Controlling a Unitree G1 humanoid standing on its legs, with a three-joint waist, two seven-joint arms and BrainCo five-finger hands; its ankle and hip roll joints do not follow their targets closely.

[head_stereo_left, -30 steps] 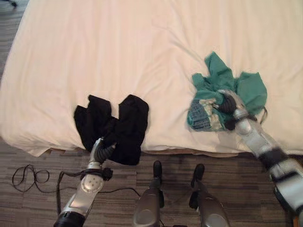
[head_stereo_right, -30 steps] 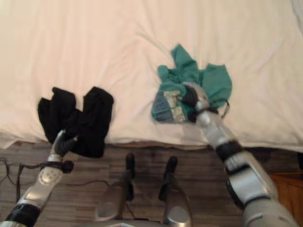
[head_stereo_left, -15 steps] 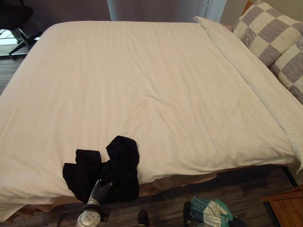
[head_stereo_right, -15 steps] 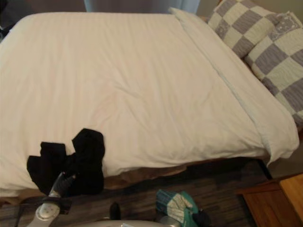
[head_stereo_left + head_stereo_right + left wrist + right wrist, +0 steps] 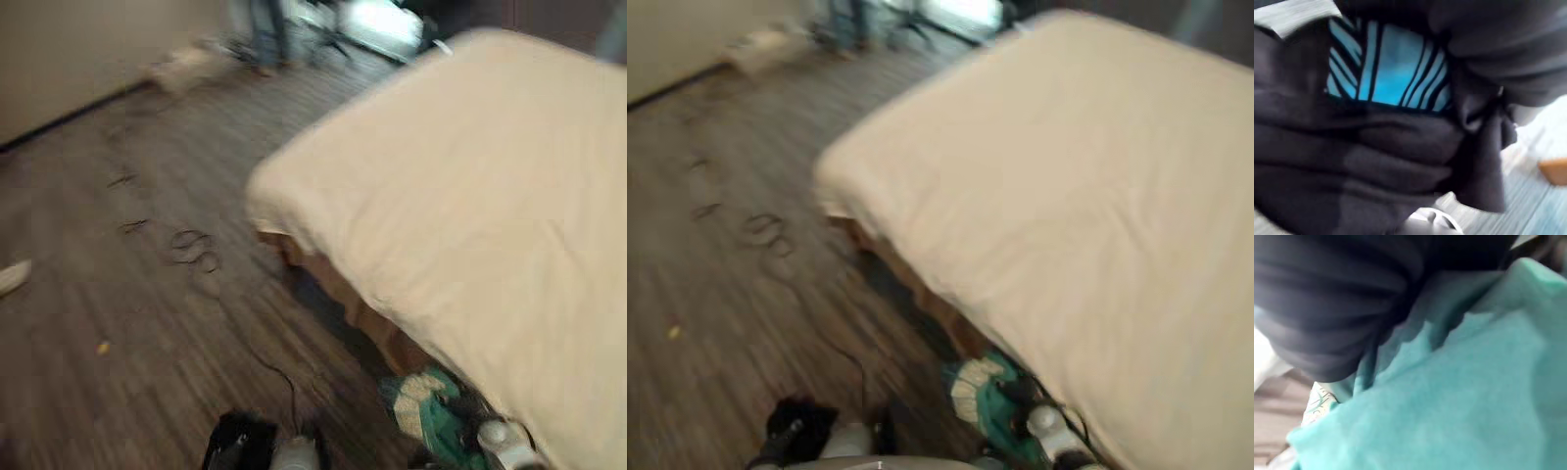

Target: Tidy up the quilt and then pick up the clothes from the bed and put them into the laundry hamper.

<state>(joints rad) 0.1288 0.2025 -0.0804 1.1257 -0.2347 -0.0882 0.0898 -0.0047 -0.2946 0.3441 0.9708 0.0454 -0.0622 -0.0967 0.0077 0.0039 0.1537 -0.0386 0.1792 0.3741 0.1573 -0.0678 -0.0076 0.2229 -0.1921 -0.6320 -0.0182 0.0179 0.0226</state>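
Right hand (image 5: 1337, 308) showed as a dark ribbed cover pressed against the green garment (image 5: 436, 411); its fingers were buried in the cloth, so whether they were curled or straight could not be determined; in the head views the garment hung low beside the bed's near edge, above the floor. Left hand (image 5: 1352, 161) was wrapped in the black garment (image 5: 1484, 161), dark folds covering it, with a blue striped patch (image 5: 1391, 68) showing; its fingers were likewise hidden and their state could not be determined; in the left eye view the black cloth sat at the lower edge over the floor. No container could be made out. White quilt (image 5: 470, 186) lay smooth over the bed, its corner hanging above the wood-plank floor (image 5: 118, 294); open floor stretched away on the robot's left; objects at the far wall were too blurred to identify.
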